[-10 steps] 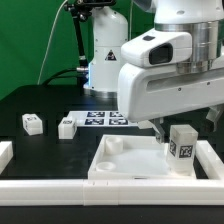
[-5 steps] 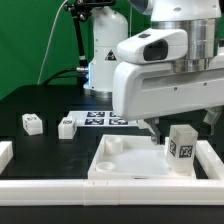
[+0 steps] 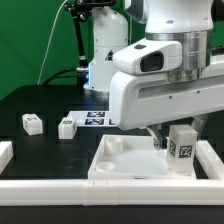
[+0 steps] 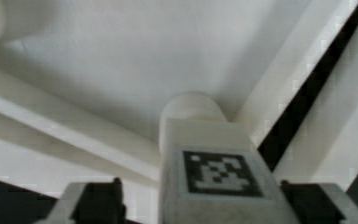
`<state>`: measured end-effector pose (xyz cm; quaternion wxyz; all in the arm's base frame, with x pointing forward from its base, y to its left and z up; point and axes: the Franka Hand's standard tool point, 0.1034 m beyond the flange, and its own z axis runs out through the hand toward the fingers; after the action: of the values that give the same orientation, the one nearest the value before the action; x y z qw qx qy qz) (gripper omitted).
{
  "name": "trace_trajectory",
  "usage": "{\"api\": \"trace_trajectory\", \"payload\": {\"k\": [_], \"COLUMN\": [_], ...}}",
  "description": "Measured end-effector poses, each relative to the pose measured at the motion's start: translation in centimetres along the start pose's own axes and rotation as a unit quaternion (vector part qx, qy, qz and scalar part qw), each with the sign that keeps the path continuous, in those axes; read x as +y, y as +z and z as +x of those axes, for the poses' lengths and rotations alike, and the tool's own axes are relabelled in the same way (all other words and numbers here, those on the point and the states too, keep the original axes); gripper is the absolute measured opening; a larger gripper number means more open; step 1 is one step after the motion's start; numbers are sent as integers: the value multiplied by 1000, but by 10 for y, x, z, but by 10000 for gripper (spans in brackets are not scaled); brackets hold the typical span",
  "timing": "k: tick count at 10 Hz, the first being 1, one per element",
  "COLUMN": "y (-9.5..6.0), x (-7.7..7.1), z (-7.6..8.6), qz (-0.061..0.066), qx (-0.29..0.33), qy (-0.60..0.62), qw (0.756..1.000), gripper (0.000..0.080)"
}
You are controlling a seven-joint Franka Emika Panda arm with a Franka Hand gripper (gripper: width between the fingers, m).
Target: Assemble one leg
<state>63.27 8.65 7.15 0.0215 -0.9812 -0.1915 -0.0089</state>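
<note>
One leg (image 3: 181,142), a stubby white block with a tag on its front face, stands upright on the near right corner of the white square panel (image 3: 120,165). In the wrist view the same leg (image 4: 208,150) lies between my two dark fingers (image 4: 91,201), with a narrow gap on each side. My gripper (image 4: 199,206) is open around it. In the exterior view the gripper's fingers show below the arm's white housing (image 3: 165,90). Two more legs (image 3: 32,123) (image 3: 67,127) lie on the black table at the exterior view's left.
The marker board (image 3: 97,119) lies behind the panel. White rails (image 3: 60,186) border the table's front, and a short one (image 3: 5,152) stands at the left. A second white robot base (image 3: 103,50) stands at the back before a green screen.
The arm's housing has moved down and toward the exterior view's left. The leg on the panel and the two loose legs have not moved.
</note>
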Motion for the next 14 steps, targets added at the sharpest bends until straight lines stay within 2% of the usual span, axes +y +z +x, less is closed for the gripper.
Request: {"api": "trace_trajectory", "payload": {"k": [1,5,8,9,12,14], "y": [0,0,1,2,3,3], "x": [0,-1,-13,-17,-30,-31], "z": [0,0,2,4,9,9], "qz": [0,1,11,15,33,42], "qx": [0,0,13,17,20,13], "qy": [0,36,235,285,449,554], "qw": [1000,999,972,958,893,832], "gripper": [289,290,290,290,291,291]}}
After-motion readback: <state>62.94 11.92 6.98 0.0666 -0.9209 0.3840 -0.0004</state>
